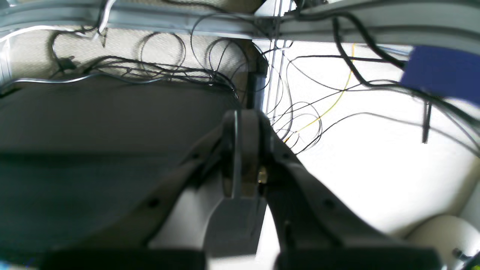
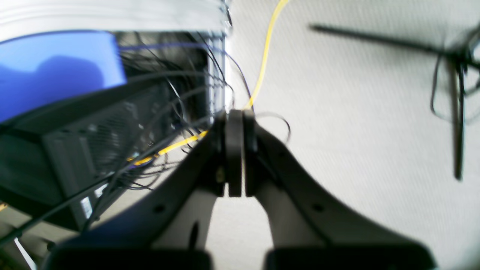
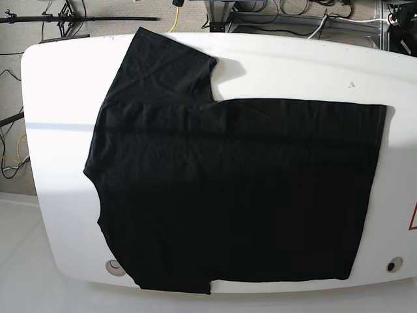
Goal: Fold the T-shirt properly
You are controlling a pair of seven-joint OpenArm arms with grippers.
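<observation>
Black T-shirt [image 3: 234, 189] spread flat on the white tabletop [image 3: 58, 98], covering most of its width. Collar end toward the base view's left, straight hem toward its right, near the tabletop's right end. One short sleeve reaching up toward the far left edge, the other lying at the near edge, close to a small round fitting [image 3: 115, 266] in the tabletop. Fabric smooth apart from faint creases across the shoulder area. No arm over the tabletop in the base view. Left hand [image 1: 240, 157] seen only from its own wrist camera: fingers pressed together, closed on nothing, aimed past a dark surface at a tangle of black cables [image 1: 157, 67] and a thin yellow wire [image 1: 337, 97] on pale floor. Right hand [image 2: 235, 153] likewise closed, pads touching, nothing between them, pointing down at light carpet [image 2: 356, 112], with a yellow cable [image 2: 266, 52] running behind the tips, a dark computer case [image 2: 90, 142] and a blue panel [image 2: 56, 67] to the left, and a black stand [image 2: 457, 93] at the right. Both wrist views blurred.
</observation>
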